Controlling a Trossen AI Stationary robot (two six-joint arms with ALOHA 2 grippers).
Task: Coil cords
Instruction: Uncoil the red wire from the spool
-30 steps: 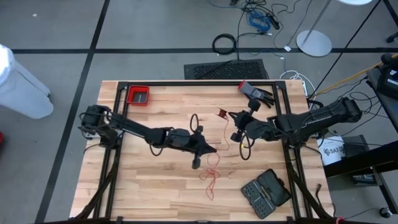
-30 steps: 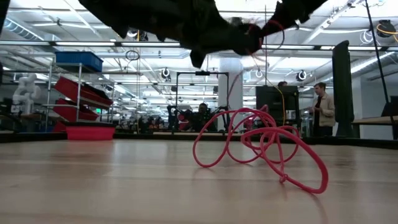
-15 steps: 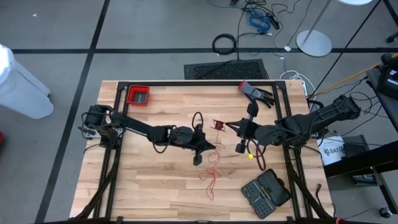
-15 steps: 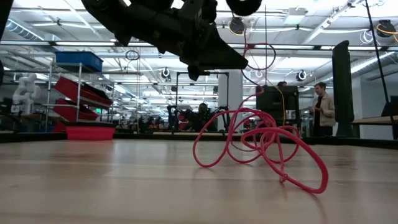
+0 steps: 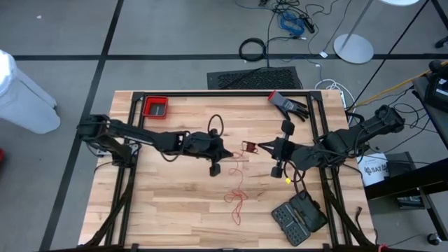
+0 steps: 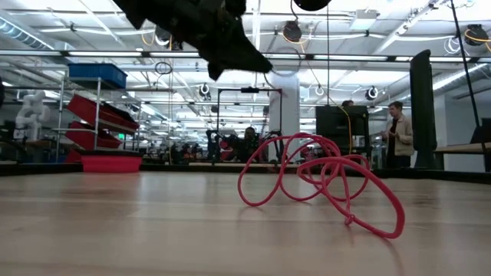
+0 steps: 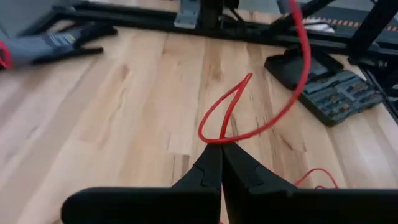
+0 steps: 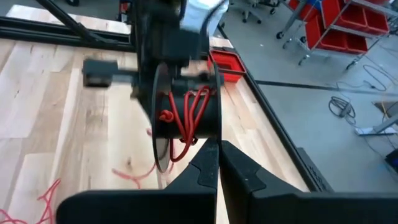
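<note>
1. High view puts the left gripper [image 5: 225,155] and the right gripper [image 5: 260,147] near each other over the middle of the table [image 5: 175,203], with a small spool [image 5: 247,148] between their tips
2. The right gripper is closed on the spool, a black disc-sided reel with several turns of red cord [image 8: 186,118] around its core, seen just ahead of the fingertips in the right wrist view
3. The left gripper is pinched shut on the red cord [image 7: 230,112]; a small loop stands up straight off its tips in the left wrist view, and another stretch arcs away beyond it
4. Over the last second the left gripper has pulled back, and the right gripper has swung round with the spool, which now sits closer to the left tips
5. The loose part of the cord [image 6: 322,180] lies in a tangle on the table, below and on the near side of both grippers; that heap looks unchanged in the low view
6. My reading: this is a winding stroke, one hand feeding line while the other turns the reel
7. Much slack remains in the heap, so the coil is only partly built
8. The tangle could snag as more line is drawn up
</note>
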